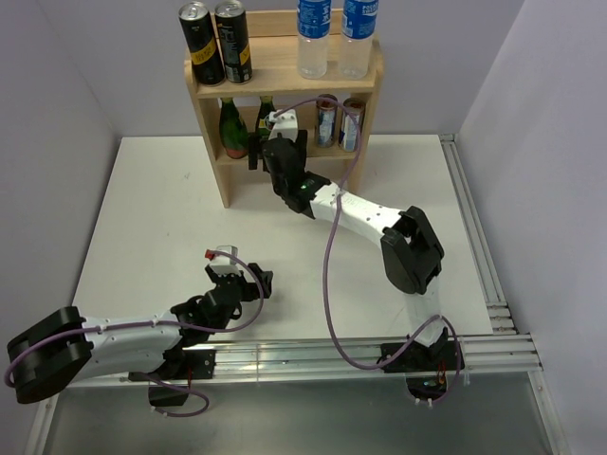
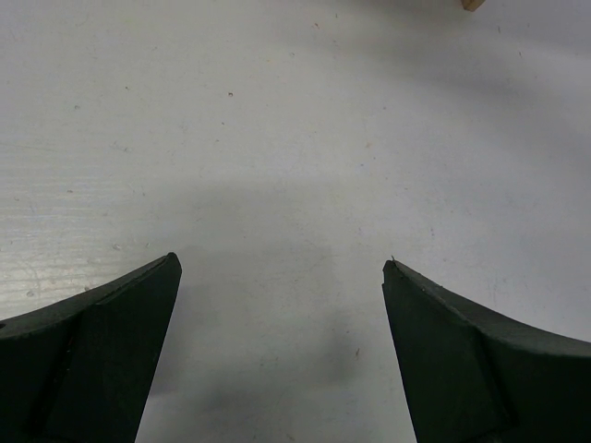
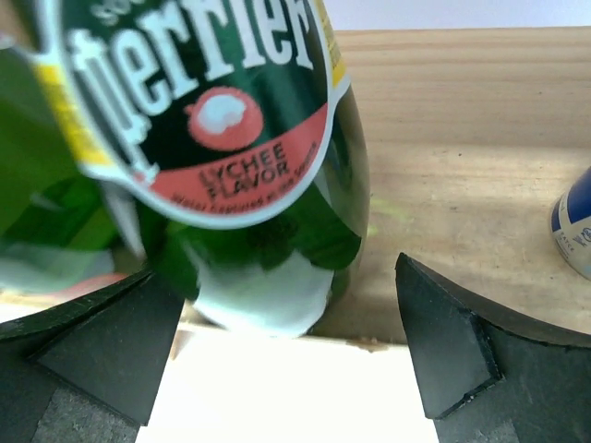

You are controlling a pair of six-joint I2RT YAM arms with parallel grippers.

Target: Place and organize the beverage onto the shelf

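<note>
Shelf [image 3: 462, 138] of grained wood, glossy green bottle [image 3: 268, 221], right pincer [image 3: 288, 277] spread

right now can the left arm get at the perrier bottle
Probably not: the left hand hangs open over the table, away from the shelf, and the right hand straddles the perrier bottle.

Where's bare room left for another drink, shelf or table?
Top tier of the shelf: a gap between the black cans and water bottles. On the table: wide bare stretch left of the shelf and between it and the left hand. Crowded: middle tier, where the open right hand faces a green bottle beside the slim cans.
</note>
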